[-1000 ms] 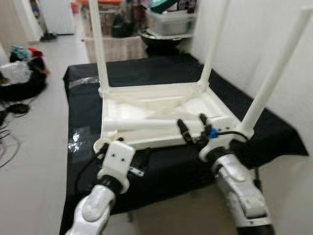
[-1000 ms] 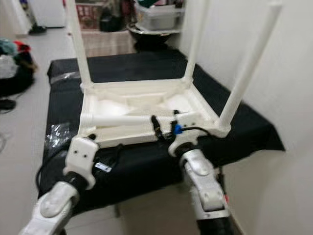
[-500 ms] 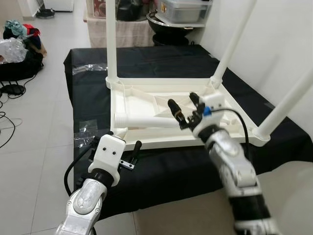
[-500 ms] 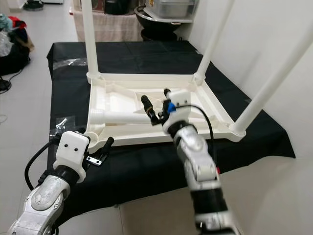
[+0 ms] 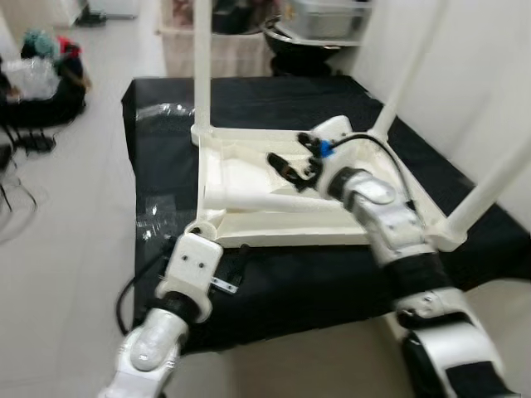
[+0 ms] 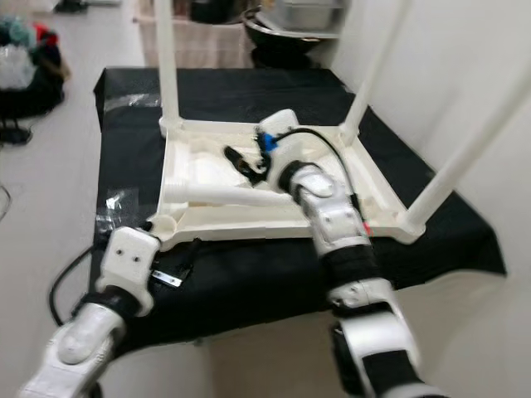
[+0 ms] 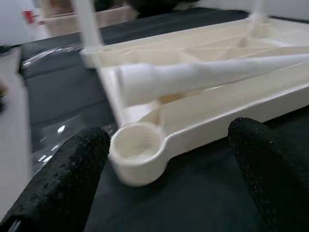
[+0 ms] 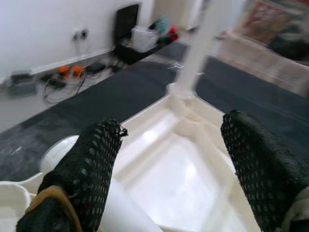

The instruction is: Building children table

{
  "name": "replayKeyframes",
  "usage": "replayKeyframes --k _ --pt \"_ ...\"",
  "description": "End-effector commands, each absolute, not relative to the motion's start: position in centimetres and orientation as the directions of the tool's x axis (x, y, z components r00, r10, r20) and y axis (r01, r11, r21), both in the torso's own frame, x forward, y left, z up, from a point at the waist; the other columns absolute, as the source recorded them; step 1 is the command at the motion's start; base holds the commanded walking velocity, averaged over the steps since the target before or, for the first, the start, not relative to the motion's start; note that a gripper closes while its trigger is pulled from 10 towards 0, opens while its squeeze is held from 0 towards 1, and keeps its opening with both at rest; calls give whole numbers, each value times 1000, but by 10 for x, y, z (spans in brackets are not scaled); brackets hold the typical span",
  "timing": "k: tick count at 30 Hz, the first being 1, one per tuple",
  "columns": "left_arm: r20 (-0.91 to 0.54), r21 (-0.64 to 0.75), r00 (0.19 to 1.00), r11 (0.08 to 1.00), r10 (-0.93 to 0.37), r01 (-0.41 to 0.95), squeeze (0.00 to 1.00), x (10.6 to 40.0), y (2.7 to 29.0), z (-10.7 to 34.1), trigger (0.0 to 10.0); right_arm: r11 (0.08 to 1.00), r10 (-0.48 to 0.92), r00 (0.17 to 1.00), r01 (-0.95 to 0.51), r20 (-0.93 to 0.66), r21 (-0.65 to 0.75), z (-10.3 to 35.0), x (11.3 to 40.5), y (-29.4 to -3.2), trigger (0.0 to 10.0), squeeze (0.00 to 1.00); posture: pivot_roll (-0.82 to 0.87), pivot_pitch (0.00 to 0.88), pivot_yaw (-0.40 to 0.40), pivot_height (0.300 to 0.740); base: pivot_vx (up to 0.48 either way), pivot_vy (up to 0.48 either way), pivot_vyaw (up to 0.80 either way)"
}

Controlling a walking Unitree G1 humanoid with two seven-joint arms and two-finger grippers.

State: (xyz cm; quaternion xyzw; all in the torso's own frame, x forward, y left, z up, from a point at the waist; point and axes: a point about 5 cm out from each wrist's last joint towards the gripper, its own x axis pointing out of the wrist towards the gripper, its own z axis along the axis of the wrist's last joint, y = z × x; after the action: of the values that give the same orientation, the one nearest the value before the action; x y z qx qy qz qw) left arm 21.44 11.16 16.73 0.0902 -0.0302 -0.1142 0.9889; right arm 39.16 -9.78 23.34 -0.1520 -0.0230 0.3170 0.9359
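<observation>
The white children's table (image 5: 249,170) lies upside down on a black cloth (image 5: 274,99). Three legs stand up from its corners: back left (image 5: 202,66), back right (image 5: 406,75) and near right (image 5: 489,186). A loose leg (image 5: 265,201) lies across the underside. The near left corner has an empty round socket (image 7: 137,145). My left gripper (image 7: 174,159) is open just in front of that socket, low over the cloth. My right gripper (image 5: 292,157) is open and empty above the underside, just over the loose leg, facing the back left leg (image 8: 203,43).
Crumpled clear plastic (image 5: 158,211) lies on the cloth left of the table. A small metal part (image 5: 222,284) is fixed to my left gripper. Bags and clothes (image 5: 41,75) sit on the floor at far left. Boxes and a basket (image 5: 216,46) stand behind. A white wall runs along the right.
My right gripper has reached farther in and to the left over the table's underside, staying open. The left gripper stays near the empty socket. The camera has shifted.
</observation>
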Motion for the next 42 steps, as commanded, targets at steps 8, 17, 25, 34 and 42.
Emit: replayKeyframes --k 8,17,25,34,42 --pt "24 166 973 960 -231 224 0 207 108 168 10000 738 591 788 -614 -173 -280 234 403 -100 10000 0 65 129 -151 740 0 0 72" --pt "15 151 971 960 -240 235 0 203 105 170 10000 599 653 674 -739 -345 -309 239 405 -106 10000 0 57 156 -151 740 0 0 0" --pt "-2 143 970 960 -243 241 0 200 103 169 10000 494 679 595 -804 -431 -331 233 404 -95 10000 0 53 167 -155 740 0 0 0" --pt "-3 130 973 964 -233 231 0 197 102 171 10000 401 615 593 -803 -521 -440 216 403 -75 10000 0 47 177 -173 740 0 0 0" --pt "-3 121 974 967 -227 226 0 196 100 172 10000 395 611 622 -776 -490 -492 221 404 -63 2784 0 39 173 -184 740 0 0 0"
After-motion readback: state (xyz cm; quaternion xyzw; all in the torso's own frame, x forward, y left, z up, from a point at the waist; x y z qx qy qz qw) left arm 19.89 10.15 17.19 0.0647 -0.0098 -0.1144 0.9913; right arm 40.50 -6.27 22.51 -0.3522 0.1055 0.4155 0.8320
